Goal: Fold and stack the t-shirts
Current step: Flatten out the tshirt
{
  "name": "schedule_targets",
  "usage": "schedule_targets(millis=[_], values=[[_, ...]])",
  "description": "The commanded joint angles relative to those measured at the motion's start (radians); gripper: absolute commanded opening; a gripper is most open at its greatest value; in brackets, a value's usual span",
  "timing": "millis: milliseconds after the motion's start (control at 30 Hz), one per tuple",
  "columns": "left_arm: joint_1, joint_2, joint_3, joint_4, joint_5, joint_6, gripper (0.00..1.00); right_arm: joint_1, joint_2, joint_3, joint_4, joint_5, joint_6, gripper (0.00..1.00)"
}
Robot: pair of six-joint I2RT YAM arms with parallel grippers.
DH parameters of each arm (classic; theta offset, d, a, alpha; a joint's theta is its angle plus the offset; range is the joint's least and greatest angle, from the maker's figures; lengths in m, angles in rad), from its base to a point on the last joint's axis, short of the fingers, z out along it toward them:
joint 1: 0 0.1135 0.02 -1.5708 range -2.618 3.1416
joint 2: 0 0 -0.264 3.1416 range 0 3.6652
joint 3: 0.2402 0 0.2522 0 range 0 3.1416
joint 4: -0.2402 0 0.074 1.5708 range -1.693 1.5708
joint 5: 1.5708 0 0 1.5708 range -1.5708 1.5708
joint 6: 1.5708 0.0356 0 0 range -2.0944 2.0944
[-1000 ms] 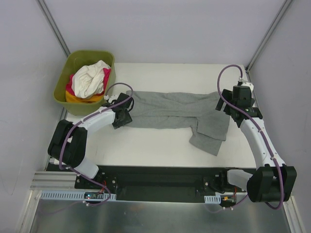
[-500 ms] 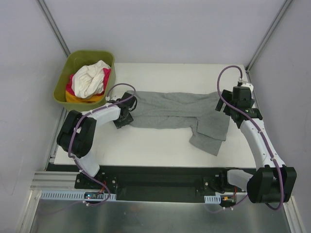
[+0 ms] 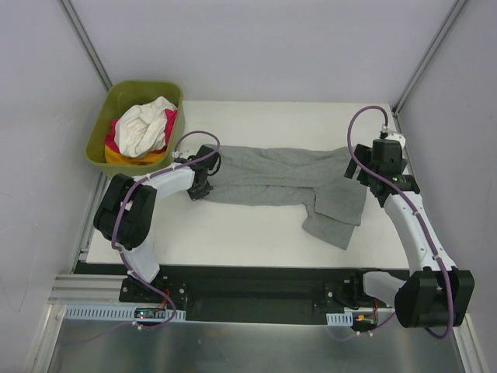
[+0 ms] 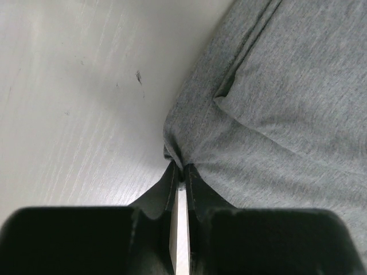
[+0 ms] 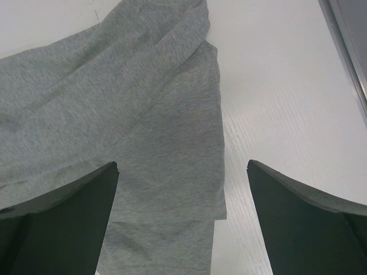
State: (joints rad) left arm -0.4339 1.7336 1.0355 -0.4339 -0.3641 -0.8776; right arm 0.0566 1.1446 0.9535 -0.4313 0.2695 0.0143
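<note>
A heather grey t-shirt [image 3: 283, 180] lies folded lengthwise across the table, one part hanging toward the front at its right end [image 3: 335, 221]. My left gripper [image 3: 203, 189] is shut on the shirt's left edge; the left wrist view shows grey cloth [image 4: 269, 114] pinched between the fingertips [image 4: 182, 169]. My right gripper [image 3: 363, 172] hangs open over the shirt's right end; in the right wrist view its fingers [image 5: 86, 195] straddle the cloth edge [image 5: 172, 154] without touching it. White, magenta-pink and orange-yellow t-shirts [image 3: 144, 128] are bunched in the tub.
An olive-green plastic tub [image 3: 116, 105] sits on the table's back left corner. Bare white tabletop [image 3: 233, 233] shows in front of the shirt and behind it. Enclosure walls and metal posts stand close on both sides.
My left gripper slid right onto the shirt's left edge and closed on it. The right arm stayed in place, open.
</note>
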Motion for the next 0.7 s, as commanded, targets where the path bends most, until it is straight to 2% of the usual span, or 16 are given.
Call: schedule_targets(millis=[0, 200, 400, 533, 667], values=[[-0.026, -0.057, -0.032, -0.012, -0.025, 0.045, 0.0, 0.0, -0.051, -0.005, -0.007, -0.021, 0.015, 0.99], [-0.08, -0.147, -0.048, -0.014, -0.033, 0.086, 0.0, 0.0, -0.117, -0.051, -0.081, -0.099, 0.076, 1.0], [-0.118, -0.218, -0.055, -0.012, -0.045, 0.101, 0.0, 0.031, -0.178, -0.113, -0.234, -0.167, 0.13, 1.0], [-0.124, -0.241, -0.049, -0.014, -0.035, 0.112, 0.0, 0.106, -0.216, -0.169, -0.354, -0.122, 0.226, 1.0], [-0.132, -0.256, -0.054, -0.014, -0.041, 0.12, 0.0, 0.114, -0.238, -0.232, -0.42, -0.113, 0.326, 1.0]])
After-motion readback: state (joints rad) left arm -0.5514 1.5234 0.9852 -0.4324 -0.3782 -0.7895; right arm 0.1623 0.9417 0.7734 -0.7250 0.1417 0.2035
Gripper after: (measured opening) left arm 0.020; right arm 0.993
